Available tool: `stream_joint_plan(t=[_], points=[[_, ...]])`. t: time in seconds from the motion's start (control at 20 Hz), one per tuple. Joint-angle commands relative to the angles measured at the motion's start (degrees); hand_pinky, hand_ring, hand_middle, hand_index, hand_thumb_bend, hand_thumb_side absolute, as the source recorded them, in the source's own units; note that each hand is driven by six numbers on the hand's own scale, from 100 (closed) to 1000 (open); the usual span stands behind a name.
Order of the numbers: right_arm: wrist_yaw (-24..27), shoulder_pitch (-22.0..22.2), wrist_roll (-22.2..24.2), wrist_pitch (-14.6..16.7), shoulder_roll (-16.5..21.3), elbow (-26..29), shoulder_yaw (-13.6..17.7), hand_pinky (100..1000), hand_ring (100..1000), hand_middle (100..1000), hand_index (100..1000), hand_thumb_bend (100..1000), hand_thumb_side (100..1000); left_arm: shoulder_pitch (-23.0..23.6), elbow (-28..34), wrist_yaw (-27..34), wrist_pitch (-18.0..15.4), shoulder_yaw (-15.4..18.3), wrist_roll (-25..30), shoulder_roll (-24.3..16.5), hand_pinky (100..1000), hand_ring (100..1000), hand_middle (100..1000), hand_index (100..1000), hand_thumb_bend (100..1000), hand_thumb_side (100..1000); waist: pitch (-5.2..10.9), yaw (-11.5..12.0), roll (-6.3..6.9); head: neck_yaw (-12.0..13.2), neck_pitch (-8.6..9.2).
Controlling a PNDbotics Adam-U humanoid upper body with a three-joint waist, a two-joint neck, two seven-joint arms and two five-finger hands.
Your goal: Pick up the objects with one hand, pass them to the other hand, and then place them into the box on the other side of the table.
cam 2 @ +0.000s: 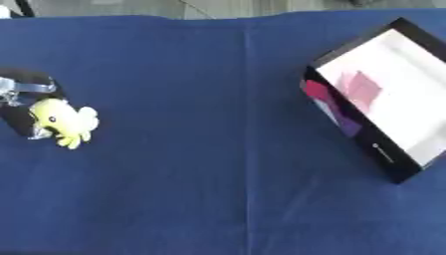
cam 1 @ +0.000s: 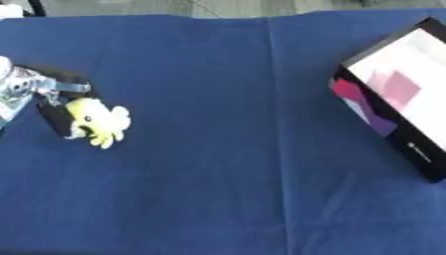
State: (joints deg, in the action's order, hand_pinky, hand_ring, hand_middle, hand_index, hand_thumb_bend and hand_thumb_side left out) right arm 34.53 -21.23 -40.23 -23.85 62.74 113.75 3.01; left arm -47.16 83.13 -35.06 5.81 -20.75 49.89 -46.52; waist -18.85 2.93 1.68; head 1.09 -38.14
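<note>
- The robot's left hand [cam 1: 54,102] holds a yellow plush toy [cam 1: 98,121] at the far left of the worktop [cam 1: 218,174], well apart from the box [cam 1: 396,94] that serves as the drop point.
- Its dark fingers are curled round the toy's left side and pinch it, while the toy's stubby legs hang free on the side facing the box.
- Whether the toy rests on the cloth or is lifted just clear of it cannot be told.
- Judging by the task, the toy sits in this hand so it can be handed across to the other hand, which shows in neither view.
- The box lies at the opposite edge of the worktop, black-walled and white inside, turned askew with its open face up, ready to take the toy; pink and purple shapes show on its near wall.
- A blue cloth with 1 lengthwise crease between toy and box covers the worktop; beyond the box's far side, a strip of pale floor shows.
</note>
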Motion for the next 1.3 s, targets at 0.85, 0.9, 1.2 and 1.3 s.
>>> stream_joint_plan(t=[0.85, 0.9, 1.2, 1.3], points=[[-20.45, -15.79, 25.46, -13.00, -6.47, 0.84, -10.34, 716, 838, 811, 834, 222, 257, 1.49, 21.84, 9.62, 13.59, 3.35, -40.19, 6.58, 738, 567, 474, 549, 100, 255, 2.67, 0.47, -0.48, -2.10, 0.78], [-21.92, -16.76, 28.05, -13.52, -7.53, 0.84, -11.11, 730, 843, 814, 838, 224, 271, 1.59, 21.81, 9.15, 13.24, 3.19, -42.60, 7.45, 736, 562, 473, 548, 100, 259, 2.72, 0.46, -0.50, -2.20, 0.80], [-29.78, -21.28, 39.70, -16.50, -14.26, 0.84, -16.24, 733, 851, 821, 854, 260, 259, 3.30, 22.19, 4.34, 9.27, 2.12, -54.41, 11.16, 723, 549, 472, 543, 100, 227, 2.69, 0.25, -0.46, -2.76, 0.89], [-31.74, -22.65, 42.63, -16.91, -16.50, 0.84, -17.85, 731, 851, 819, 856, 273, 249, 3.93, 22.66, 1.19, 7.94, 1.72, -56.80, 12.22, 714, 545, 472, 541, 100, 181, 2.59, 0.27, -0.40, -3.08, 0.90]])
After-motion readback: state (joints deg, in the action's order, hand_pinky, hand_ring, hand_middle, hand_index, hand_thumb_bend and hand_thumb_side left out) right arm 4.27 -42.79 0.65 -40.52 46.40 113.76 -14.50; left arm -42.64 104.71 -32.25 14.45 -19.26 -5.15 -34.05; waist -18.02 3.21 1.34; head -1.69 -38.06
